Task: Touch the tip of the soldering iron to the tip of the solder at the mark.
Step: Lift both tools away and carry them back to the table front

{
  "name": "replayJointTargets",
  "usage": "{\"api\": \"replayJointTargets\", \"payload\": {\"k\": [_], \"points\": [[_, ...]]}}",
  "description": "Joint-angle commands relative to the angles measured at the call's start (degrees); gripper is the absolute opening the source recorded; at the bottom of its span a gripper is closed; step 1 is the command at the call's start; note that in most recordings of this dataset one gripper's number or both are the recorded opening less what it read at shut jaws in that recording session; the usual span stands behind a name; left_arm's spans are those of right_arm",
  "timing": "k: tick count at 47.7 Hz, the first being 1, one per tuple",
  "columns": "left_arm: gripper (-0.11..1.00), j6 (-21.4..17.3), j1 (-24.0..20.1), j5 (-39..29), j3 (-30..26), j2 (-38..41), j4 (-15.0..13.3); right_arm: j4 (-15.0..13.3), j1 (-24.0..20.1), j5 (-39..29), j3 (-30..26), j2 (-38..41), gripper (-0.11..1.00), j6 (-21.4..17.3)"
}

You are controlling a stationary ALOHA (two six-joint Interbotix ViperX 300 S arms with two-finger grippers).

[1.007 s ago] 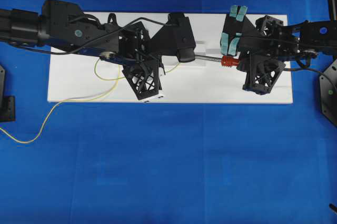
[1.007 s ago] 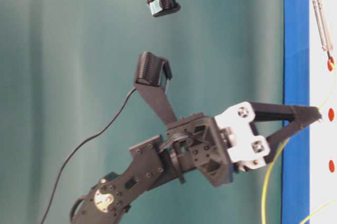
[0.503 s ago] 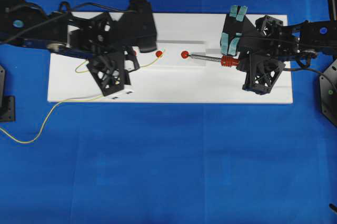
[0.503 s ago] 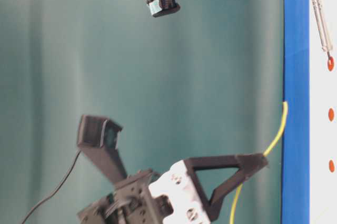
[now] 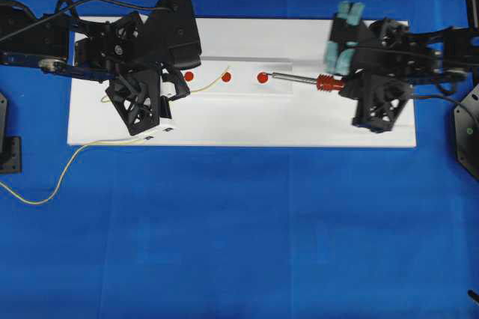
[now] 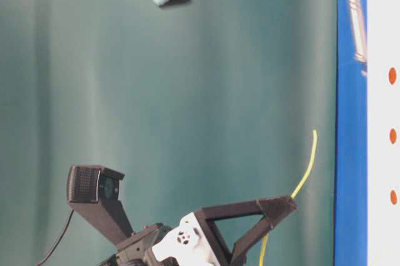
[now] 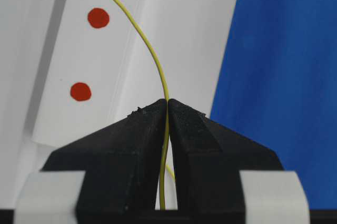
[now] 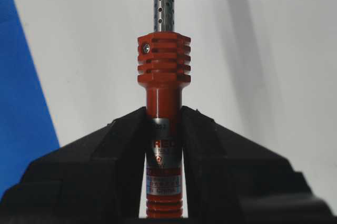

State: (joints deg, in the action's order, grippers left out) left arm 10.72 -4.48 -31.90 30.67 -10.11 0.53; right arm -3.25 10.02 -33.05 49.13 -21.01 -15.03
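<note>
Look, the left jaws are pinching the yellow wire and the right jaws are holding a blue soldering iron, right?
Not quite. The soldering iron is red-orange, not blue; the right wrist view shows its ribbed handle clamped in the right gripper. The rest holds: the left gripper pinches the yellow solder.

1. The white board (image 5: 239, 120) lies bare between the two arms; only three red dots (image 5: 226, 77) mark its middle strip.
2. The left gripper (image 5: 178, 88) sits over the board's left end, clamped on the yellow wire (image 7: 152, 56), whose free end curves out toward the dots and lifts above the surface.
3. The right gripper (image 5: 346, 83) covers the board's right end, gripping the soldering iron (image 5: 303, 80); its metal shaft reaches to the rightmost dot.
4. A slack wire loop trails across the blue cloth (image 5: 247, 237) at lower left.
</note>
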Motion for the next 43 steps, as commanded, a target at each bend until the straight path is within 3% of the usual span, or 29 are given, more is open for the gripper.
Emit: {"api": "replayJointTargets", "payload": {"k": [1,14,31,35,43], "points": [[0.02,0.1,0.0,0.4,-0.4,-1.6,0.2,-0.6,-0.1,0.4,0.9,-5.1,0.06,0.0],[0.02,0.1,0.0,0.9,0.4,-2.4,0.2,-0.7,-0.1,0.8,6.3,-17.0,0.06,-1.2],[0.02,0.4,0.9,2.0,0.6,-2.7,-0.1,0.4,-0.5,4.9,6.8,-15.3,0.06,-2.1],[0.02,2.0,2.7,2.7,1.1,-3.3,-0.1,1.8,-2.5,6.9,6.8,-15.5,0.06,-2.1],[0.02,6.0,7.5,7.4,3.7,-5.2,-0.1,3.6,-10.9,11.4,6.6,-15.6,0.06,-2.1]]}}
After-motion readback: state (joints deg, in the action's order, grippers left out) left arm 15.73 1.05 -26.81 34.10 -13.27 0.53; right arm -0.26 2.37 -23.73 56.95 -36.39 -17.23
